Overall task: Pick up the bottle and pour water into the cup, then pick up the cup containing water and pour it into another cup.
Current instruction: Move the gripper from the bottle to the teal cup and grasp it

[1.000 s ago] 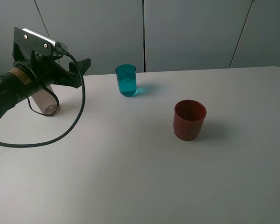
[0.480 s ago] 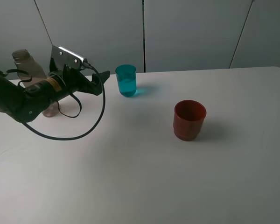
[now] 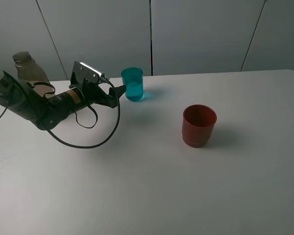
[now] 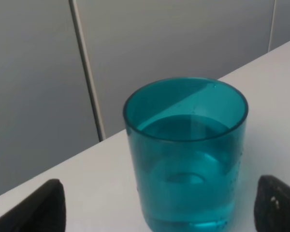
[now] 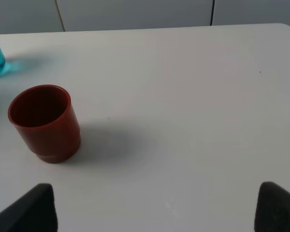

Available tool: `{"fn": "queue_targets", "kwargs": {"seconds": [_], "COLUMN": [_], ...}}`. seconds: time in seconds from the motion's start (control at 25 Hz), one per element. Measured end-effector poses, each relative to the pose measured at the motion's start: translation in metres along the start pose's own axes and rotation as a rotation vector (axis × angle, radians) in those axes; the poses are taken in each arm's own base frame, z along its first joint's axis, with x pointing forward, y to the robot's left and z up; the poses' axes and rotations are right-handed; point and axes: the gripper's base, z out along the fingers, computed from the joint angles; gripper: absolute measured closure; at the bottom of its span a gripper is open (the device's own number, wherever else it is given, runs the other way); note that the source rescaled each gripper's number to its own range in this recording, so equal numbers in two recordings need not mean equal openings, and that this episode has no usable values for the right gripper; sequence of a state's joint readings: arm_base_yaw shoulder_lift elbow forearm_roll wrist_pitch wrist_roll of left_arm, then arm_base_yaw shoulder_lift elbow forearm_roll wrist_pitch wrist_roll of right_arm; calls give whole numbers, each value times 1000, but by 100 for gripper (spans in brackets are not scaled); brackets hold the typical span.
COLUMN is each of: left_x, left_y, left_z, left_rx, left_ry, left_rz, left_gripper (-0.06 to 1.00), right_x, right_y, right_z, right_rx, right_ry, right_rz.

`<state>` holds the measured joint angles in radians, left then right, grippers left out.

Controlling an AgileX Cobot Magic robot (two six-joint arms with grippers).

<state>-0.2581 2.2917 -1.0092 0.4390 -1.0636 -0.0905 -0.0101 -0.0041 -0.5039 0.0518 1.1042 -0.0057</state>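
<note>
Teal cup (image 3: 133,84) of water upright near the table's (image 3: 152,186) back edge, just ahead of left gripper (image 3: 119,91), centred between its wide-open jaws, ungripped, red cup (image 3: 199,125) well apart, right gripper (image 5: 154,209) jaws spread wide

A plain white matte table (image 3: 152,196) carries a translucent teal plastic tumbler (image 3: 132,84), part-filled with water, near its back edge, a squat opaque red-brown plastic cup (image 3: 199,126) well apart toward the middle, and a tall smoky clear plastic bottle (image 3: 27,68) at far left, its base hidden
</note>
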Motion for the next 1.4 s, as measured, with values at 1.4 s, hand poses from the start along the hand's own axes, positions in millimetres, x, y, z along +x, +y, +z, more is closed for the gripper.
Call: {"fn": "queue_targets", "kwargs": {"seconds": [1.4], "left_x": [31], "left_y": [-10], "left_z": [76], "left_rx": [72], "left_ry": [-65], "left_rz": [25], "left_gripper": [-4], "right_x": [0], "right_y": [0], "right_z": [0], "right_rx": [0], "right_ry": [0], "right_rz": [6]}}
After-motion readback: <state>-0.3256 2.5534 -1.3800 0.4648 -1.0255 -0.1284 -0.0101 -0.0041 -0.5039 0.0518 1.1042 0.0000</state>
